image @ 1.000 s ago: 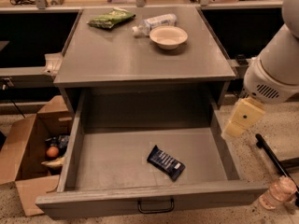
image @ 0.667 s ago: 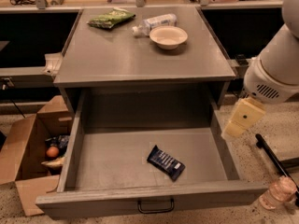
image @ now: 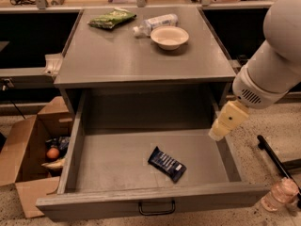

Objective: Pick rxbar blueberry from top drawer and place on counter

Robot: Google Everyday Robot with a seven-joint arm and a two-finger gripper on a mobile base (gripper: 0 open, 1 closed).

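The rxbar blueberry [image: 167, 164], a flat dark navy bar with pale lettering, lies at an angle on the floor of the open top drawer [image: 70, 149], right of middle and near the front panel. The drawer is pulled fully out below the grey counter [image: 127, 55]. My gripper [image: 228, 121], a cream-coloured piece at the end of the white arm, hangs over the drawer's right wall, above and to the right of the bar and apart from it. It holds nothing that I can see.
On the counter's far side are a green snack bag [image: 112, 19], a lying water bottle [image: 155, 22] and a pale bowl [image: 170, 36]. A brown cardboard box [image: 23, 149] with items stands on the floor at left. A plastic bottle [image: 280, 194] and a black rod [image: 273, 157] are at right.
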